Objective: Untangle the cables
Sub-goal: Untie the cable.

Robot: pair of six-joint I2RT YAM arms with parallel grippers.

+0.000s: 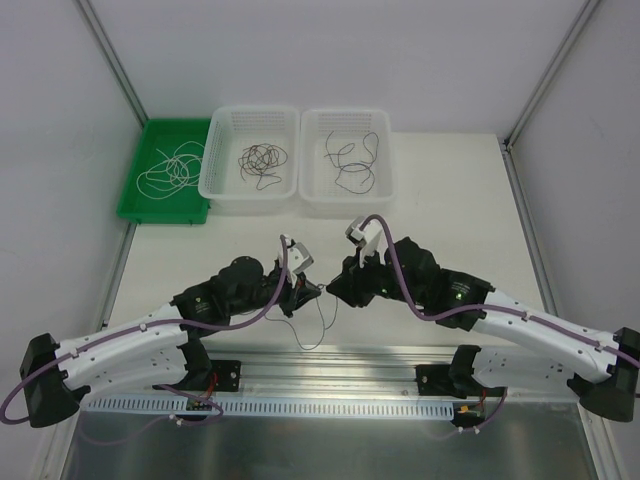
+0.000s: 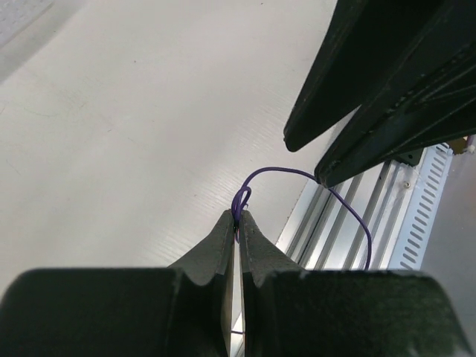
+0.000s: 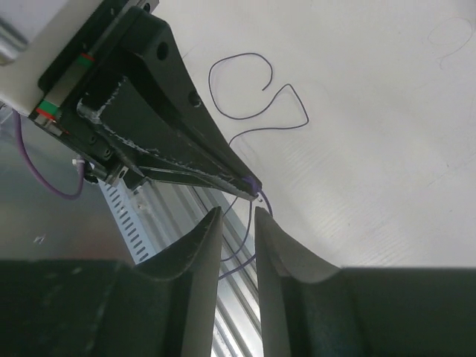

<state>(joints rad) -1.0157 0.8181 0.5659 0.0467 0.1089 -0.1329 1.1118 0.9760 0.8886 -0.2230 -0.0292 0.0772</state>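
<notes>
Left claw (image 2: pixel 238 216) is pressed fully shut, pinching a small knot-like loop of the thin purple wire (image 2: pixel 279 169) right at its tips. In the left wrist view the wire arcs from that pinch towards the upper right, then falls away at the lower right over the ribbed aluminium rail (image 2: pixel 327 223).

Tip to tip with it, the right claw (image 3: pixel 236 216) stands partly open. Its two fingers have a clear gap between them, and the wire runs down through that gap without being clamped. The rest of the wire lies loose on the white counter (image 3: pixel 387 149) at the upper middle of the right wrist view, in an open curl and a bend with no visible crossings.

The step in hand looks like a second grip close to the loop, so that it can be drawn open. To do it well, the right claw should close on the strand just beside the left tips, not on the loop itself. The pull should then go slowly and sideways, with the left grip firm. A wire this fine could slip or kink if jerked.

Far up the overhead view, dark wire curls (image 1: pixel 262 160) lie in two white plastic baskets (image 1: pixel 300 195), well apart from the work.
</notes>
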